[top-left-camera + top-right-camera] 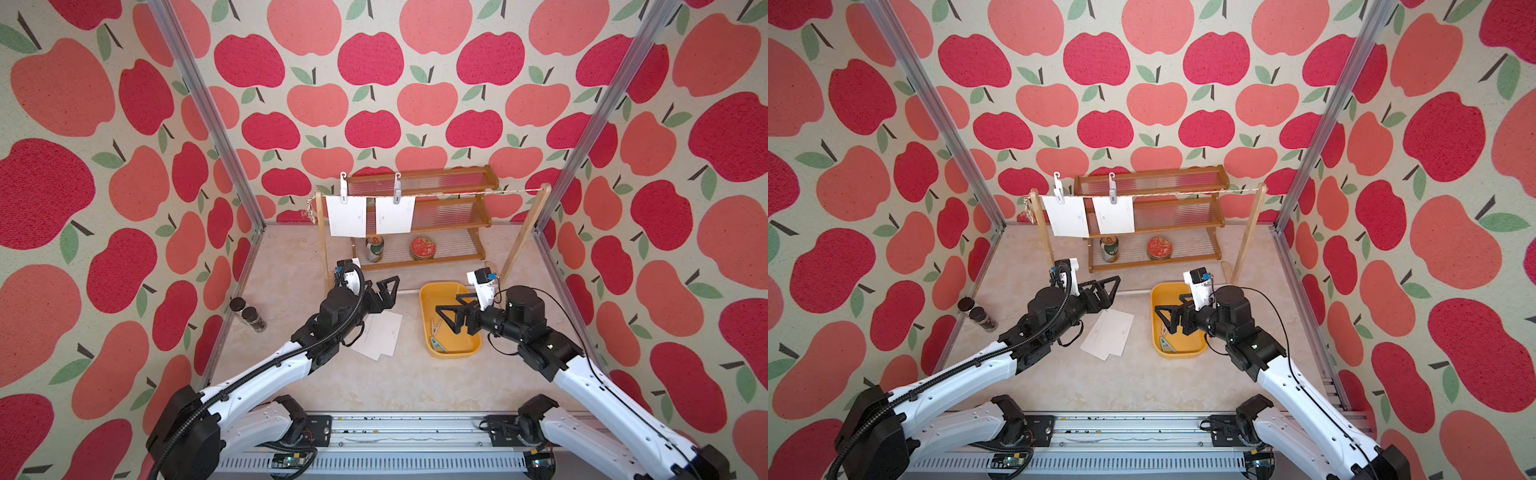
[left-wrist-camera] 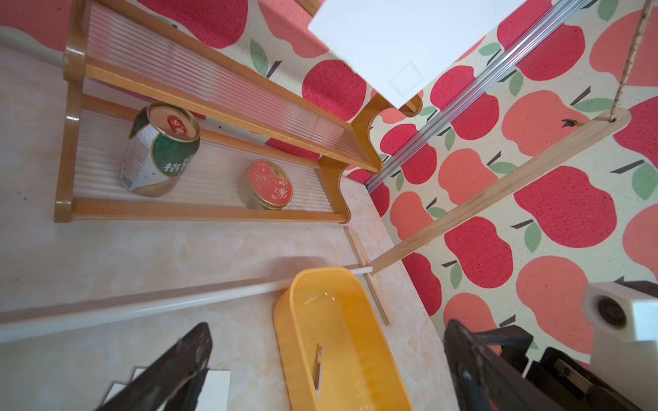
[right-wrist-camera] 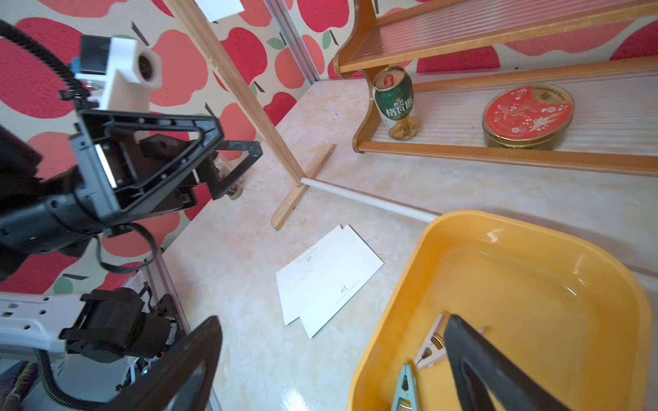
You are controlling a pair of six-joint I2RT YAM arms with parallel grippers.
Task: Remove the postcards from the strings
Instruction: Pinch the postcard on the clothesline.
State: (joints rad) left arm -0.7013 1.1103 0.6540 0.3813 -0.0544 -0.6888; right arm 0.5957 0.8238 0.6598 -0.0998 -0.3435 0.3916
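Nearest us are two loose postcards, overlapped and flat on the table just beside the yellow tray. Two tray pegs lie on the tray floor.

Next out:
- **right gripper**: high over the tray, jaws spread wide with nothing between them. In its wrist view one finger overlaps the pale peg, but they don't touch.
- **left gripper**: about level with it, also spread wide and empty. It hovers past the loose cards, near the white dowel, touching nothing.

Further back, the string spans the two wooden posts. Two hung postcards sit side by side at its knotted end, each under a line peg. The rest of the line is bare. Behind it is the shelf rack with a can and a tin.

Our read is that we're halfway: two cards are off, two are left, and we're between cycles with both pincers free.

The next move calls for both arms to rise to the line. One pinches the lower edge of the card nearer the bare stretch, and the other squeezes that peg's tail to release it. The paper is thin and floppy, so we'd hold the card before the peg opens. The approach also needs to stay clear of the string so the stand doesn't tip.
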